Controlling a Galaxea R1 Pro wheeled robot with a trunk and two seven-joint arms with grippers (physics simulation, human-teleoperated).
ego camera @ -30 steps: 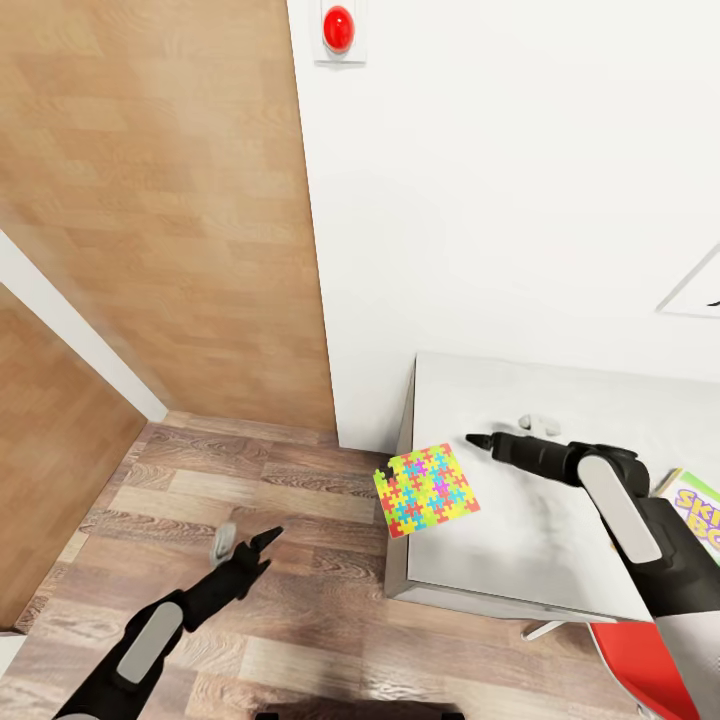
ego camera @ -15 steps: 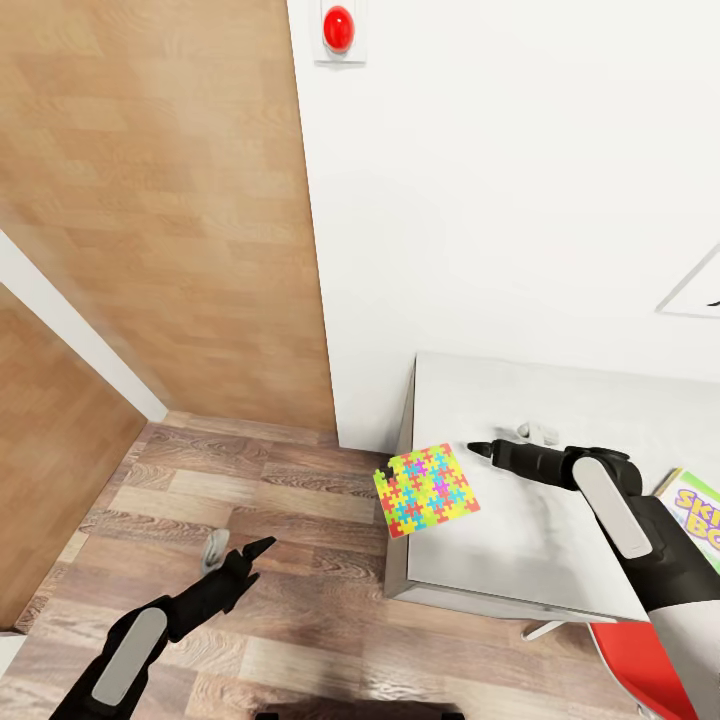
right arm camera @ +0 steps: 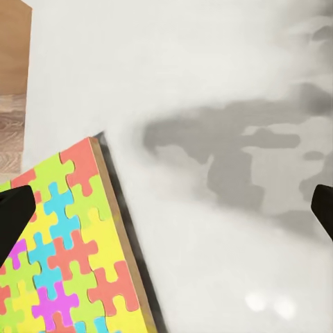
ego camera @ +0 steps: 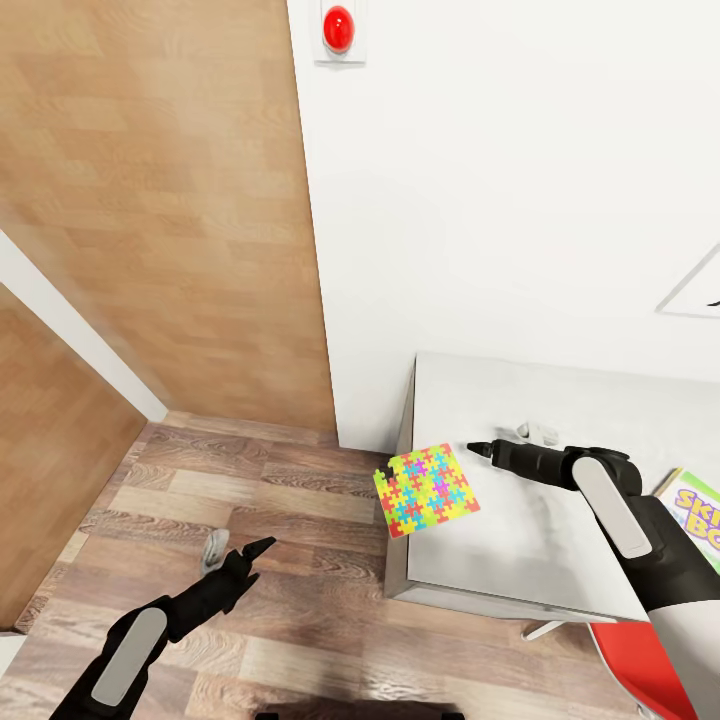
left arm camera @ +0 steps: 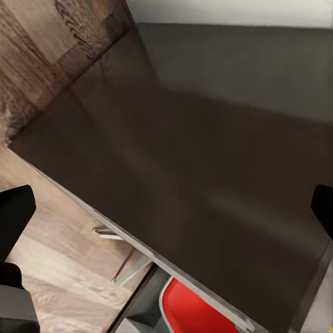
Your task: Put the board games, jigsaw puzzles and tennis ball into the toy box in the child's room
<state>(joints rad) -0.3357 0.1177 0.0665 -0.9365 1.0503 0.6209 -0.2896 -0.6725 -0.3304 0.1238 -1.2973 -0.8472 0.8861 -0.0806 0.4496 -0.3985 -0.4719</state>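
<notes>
1. The jigsaw puzzle [ego camera: 426, 490] lies on the corner of the light-grey desk [ego camera: 520, 530], one edge jutting out past the desk's rim over the wood-plank floor [ego camera: 280, 520]. That overhang looks like the trouble spot.
2. The right hand [ego camera: 478, 446] hovers just beside the puzzle's far corner, over bare desk. In the right wrist view its fingers [right arm camera: 15, 211] sit wide apart, nothing between them.
3. The risk, judging from here: a sideways nudge instead of a clean pinch could slide the thin slab off the rim and onto the floor.
4. The left hand [ego camera: 250, 557] hangs low over the floor, well apart from the desk, spread wide and holding nothing.
5. A SKIP-BO board game [ego camera: 697, 508] peeks in at the desk's right edge.
6. The toy box isn't in shot, so its contents can't be told.
</notes>
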